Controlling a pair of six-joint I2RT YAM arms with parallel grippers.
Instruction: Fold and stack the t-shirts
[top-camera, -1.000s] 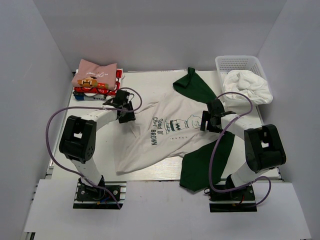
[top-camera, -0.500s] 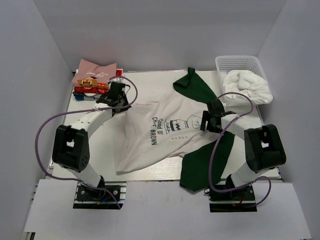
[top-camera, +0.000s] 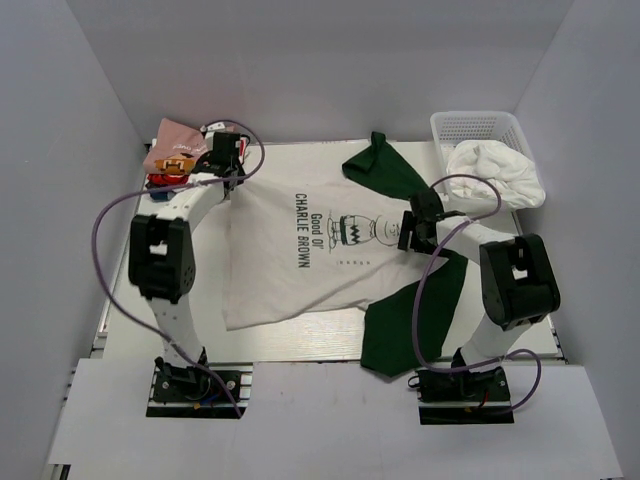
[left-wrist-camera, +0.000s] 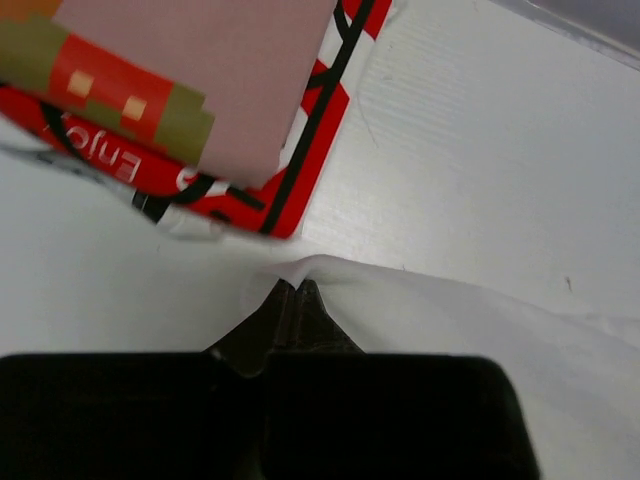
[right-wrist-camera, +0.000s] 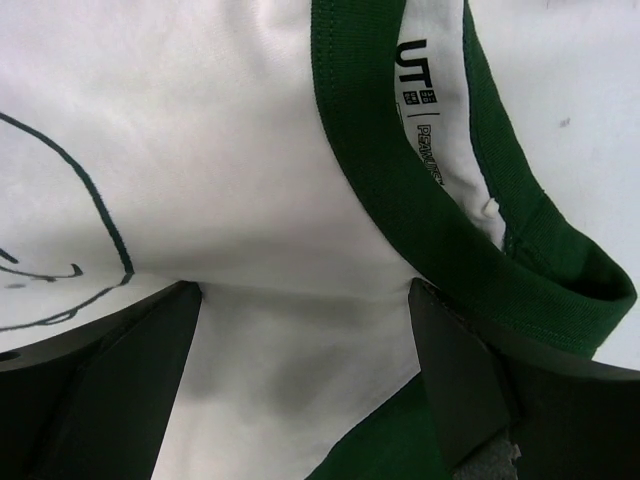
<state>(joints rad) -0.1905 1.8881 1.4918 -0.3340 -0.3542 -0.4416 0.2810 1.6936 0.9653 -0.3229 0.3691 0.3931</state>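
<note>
Top view: the shirt (top-camera: 300, 270) lies face up on the table (top-camera: 200, 330), collar towards the right arm. 1 green sleeve (top-camera: 385, 172) points to the far edge; the other (top-camera: 405, 320) hangs over the near edge. The left gripper (top-camera: 222, 160) has moved in the last second from the left side of the table to the far left corner, beside the stack (top-camera: 175, 160) of folded shirts, taking a hem corner with it. The body was bunched and skewed then. Now it is pulled out nearly flat and the print (top-camera: 318, 240) reads straight. The right gripper (top-camera: 415, 232) has stayed at the collar as an anchor. A basket (top-camera: 480, 125) at the far right holds a white cloth (top-camera: 495, 172).

Left wrist view: the left gripper (left-wrist-camera: 295, 295) is pinched tight on a small peak of the shirt (left-wrist-camera: 450, 330). Just beyond it are the red shirt (left-wrist-camera: 300, 175) and the pink shirt (left-wrist-camera: 200, 70) on top of it. The hem corner is very near the stack, though I cannot tell whether it touches.

Right wrist view: the right gripper (right-wrist-camera: 305, 290) has its fingers (right-wrist-camera: 110, 370) spread wide, with off-white fabric in the gap beside the neckband (right-wrist-camera: 400, 210). It grips nothing, and whether the tips press the cloth down is not clear.

I judge the spreading step almost done. The cloth looks flat enough to start folding, but the near sleeve still trails off the table, and the hem corner may need setting down clear of the stack.
</note>
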